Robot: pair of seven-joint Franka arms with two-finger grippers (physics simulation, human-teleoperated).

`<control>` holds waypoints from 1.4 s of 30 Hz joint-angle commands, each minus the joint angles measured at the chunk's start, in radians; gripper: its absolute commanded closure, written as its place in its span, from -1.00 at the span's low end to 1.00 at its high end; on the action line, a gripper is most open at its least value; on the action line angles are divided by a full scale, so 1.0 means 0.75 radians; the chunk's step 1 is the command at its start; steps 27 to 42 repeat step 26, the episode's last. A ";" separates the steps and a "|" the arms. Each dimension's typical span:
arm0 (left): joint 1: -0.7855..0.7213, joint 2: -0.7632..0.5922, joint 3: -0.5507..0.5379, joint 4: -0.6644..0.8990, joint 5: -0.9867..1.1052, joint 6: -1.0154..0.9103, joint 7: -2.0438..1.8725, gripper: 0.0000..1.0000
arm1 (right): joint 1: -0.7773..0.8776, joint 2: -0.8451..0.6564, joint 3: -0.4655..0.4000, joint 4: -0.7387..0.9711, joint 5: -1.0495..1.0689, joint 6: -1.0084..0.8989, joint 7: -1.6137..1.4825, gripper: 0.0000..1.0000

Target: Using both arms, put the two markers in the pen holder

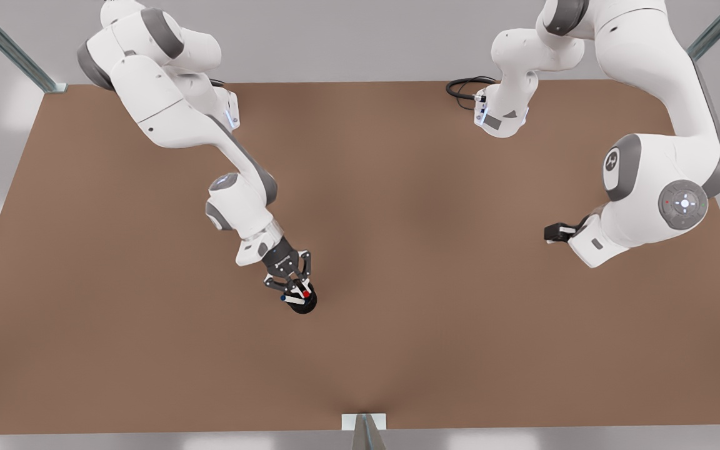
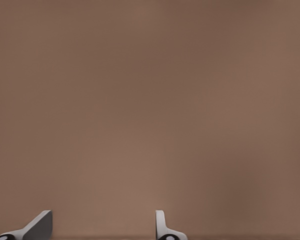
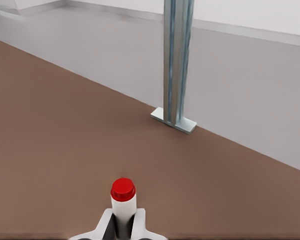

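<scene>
Red-capped marker (image 3: 123, 200) between right gripper (image 3: 121, 227) fingers

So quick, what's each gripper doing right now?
Right gripper: shut on the red-capped marker, over the pen holder.
Left gripper: open, holding nothing, waiting above the bare table.

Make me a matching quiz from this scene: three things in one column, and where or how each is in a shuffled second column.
1. red-capped marker
2. blue-capped marker
3. left gripper

A. open above bare table
B. clamped in the right gripper
C. at the pen holder, cap sticking out past its rim

Pairs: 1-B, 2-C, 3-A
</scene>
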 commanded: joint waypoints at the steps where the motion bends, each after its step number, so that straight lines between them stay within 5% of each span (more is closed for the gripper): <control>1: 0.002 0.001 0.000 0.002 -0.002 0.000 0.003 -1.00 | 0.006 0.040 -0.026 0.002 -0.044 0.073 -0.005 0.44; 2: 0.002 0.007 -0.002 0.000 -0.004 0.000 0.003 -1.00 | 0.014 0.093 -0.046 0.013 -0.061 0.114 -0.005 0.40; 3: 0.002 0.009 -0.002 0.000 -0.004 0.000 0.003 -1.00 | 0.020 0.112 -0.073 0.019 -0.075 0.137 -0.007 -0.58; 4: 0.002 0.013 -0.002 0.000 -0.004 0.000 0.003 -1.00 | 0.020 0.120 -0.073 0.019 -0.075 0.137 -0.007 -1.00; 7: 0.006 0.013 -0.002 0.002 0.000 -0.016 0.013 -1.00 | -0.005 0.091 -0.069 0.070 -0.075 0.102 -0.009 -1.00; 8: 0.010 0.011 0.000 0.002 0.000 -0.016 0.013 -1.00 | -0.037 0.014 -0.034 0.137 -0.071 -0.127 -0.009 -1.00; 9: 0.008 0.009 0.000 0.002 0.004 -0.014 0.015 -1.00 | -0.125 -0.056 0.101 0.221 -0.028 -0.413 -0.011 -1.00; 11: 0.000 0.005 -0.004 0.016 0.014 -0.012 0.019 -1.00 | -0.501 -0.083 0.614 0.595 -0.010 -1.325 -0.020 -1.00; 12: 0.000 0.001 -0.004 0.024 0.014 -0.014 0.019 -1.00 | -0.616 -0.083 0.767 0.694 -0.008 -1.608 -0.009 -1.00; 13: 0.000 0.001 -0.004 0.032 0.014 -0.016 0.017 -1.00 | -0.657 -0.111 0.764 0.718 0.002 -1.702 -0.018 -1.00; 14: -0.002 0.001 -0.002 0.045 0.018 -0.016 0.011 -1.00 | -0.483 -0.505 0.297 0.529 0.582 -1.727 -0.048 -1.00; 15: -0.002 0.001 -0.002 0.053 0.018 -0.016 0.003 -1.00 | -0.299 -0.698 -0.007 0.300 0.700 -1.690 -0.169 -1.00; 16: -0.002 0.001 -0.002 0.053 0.018 -0.028 0.001 -1.00 | -0.071 -0.678 -0.279 0.379 0.698 -1.990 -0.183 -1.00; 17: -0.007 0.007 -0.002 0.057 0.020 -0.034 0.001 -1.00 | 0.002 -0.616 -0.384 0.497 0.694 -2.080 -0.191 -1.00; 24: -0.029 0.015 -0.002 0.057 0.020 -0.040 -0.038 -1.00 | 0.008 -0.614 -0.466 0.553 0.749 -2.242 -0.347 -1.00; 42: -0.029 0.015 -0.002 0.057 0.018 -0.040 -0.040 -1.00 | 0.016 -0.608 -0.466 0.561 0.749 -2.226 -0.335 -1.00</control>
